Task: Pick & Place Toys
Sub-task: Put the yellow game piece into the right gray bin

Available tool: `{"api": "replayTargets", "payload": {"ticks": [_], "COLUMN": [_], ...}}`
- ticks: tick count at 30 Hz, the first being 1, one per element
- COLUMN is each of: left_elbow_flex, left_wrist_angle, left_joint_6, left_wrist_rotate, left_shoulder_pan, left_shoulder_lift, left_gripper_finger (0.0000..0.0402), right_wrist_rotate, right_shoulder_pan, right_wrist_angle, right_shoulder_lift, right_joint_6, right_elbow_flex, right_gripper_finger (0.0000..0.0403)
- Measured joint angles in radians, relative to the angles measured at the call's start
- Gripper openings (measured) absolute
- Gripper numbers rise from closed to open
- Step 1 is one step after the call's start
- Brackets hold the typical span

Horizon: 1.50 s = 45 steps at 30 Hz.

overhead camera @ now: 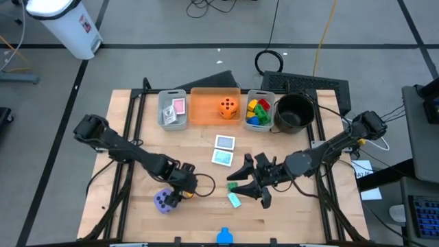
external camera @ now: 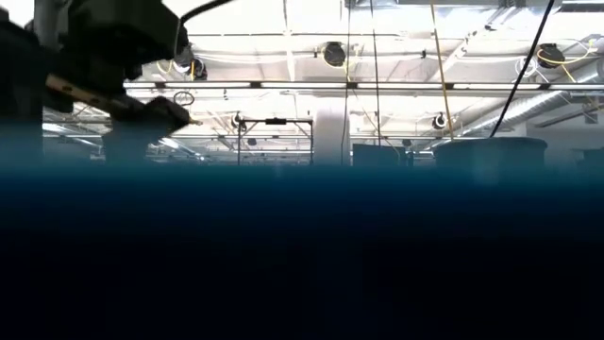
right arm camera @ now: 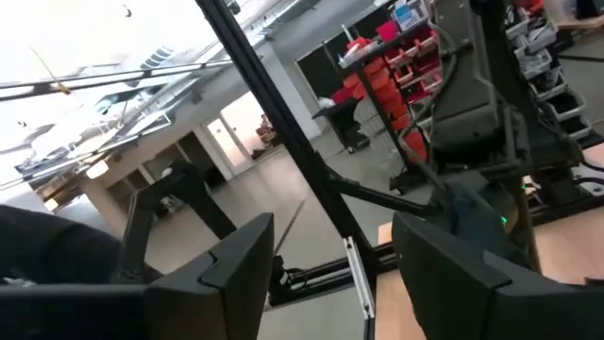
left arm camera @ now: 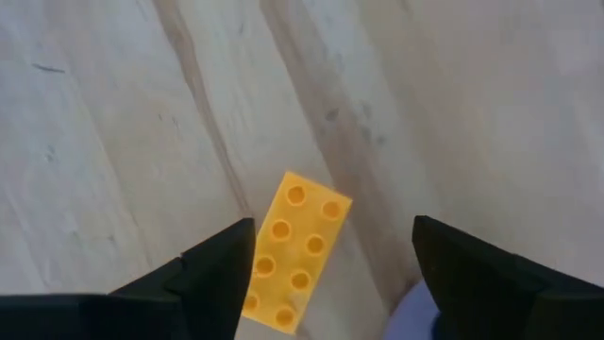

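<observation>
My left gripper points down over the table's near left part, open. A yellow brick lies flat on the wood between its fingers, studs up. The purple die sits on the table right beside it. My right gripper hangs raised near the table's middle, open, with nothing between its fingers. Below it lie a green brick and a teal piece. Two picture cards lie flat farther back. The orange die sits in the orange bin.
Along the far edge stand a grey bin with cards, the orange bin, a grey bin with bricks and a black bowl. A blue object sits at the near edge. Bare wood lies at the near right.
</observation>
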Motion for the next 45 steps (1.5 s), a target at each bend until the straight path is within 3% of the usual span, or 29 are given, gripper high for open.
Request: {"api": "replayTargets", "payload": {"ticks": [21,36,45], "left_elbow_flex": [0.005,0.083,0.086], "left_wrist_angle": [-0.039,-0.192,-0.214], "left_joint_6": [0.012,-0.018,-0.038], "left_wrist_rotate": [-0.101,-0.036,-0.044], "left_shoulder_pan": [0.058,0.126,0.094], "left_shoulder_lift": [0.096,0.077,0.075], "left_gripper_finger": [0.0308,0.0308,0.0308], "right_wrist_rotate": [0.007,0.006,0.007], "right_shoulder_pan": [-0.017,-0.032,-0.032], "right_wrist_angle": [-0.015,-0.035,-0.039], "right_shoulder_lift": [0.0,0.0,0.0], "right_joint_6": [-0.003,-0.007,-0.03], "right_elbow_flex": [0.0,0.0,0.0], "right_gripper_finger": [0.0205,0.0205,0.0205]}}
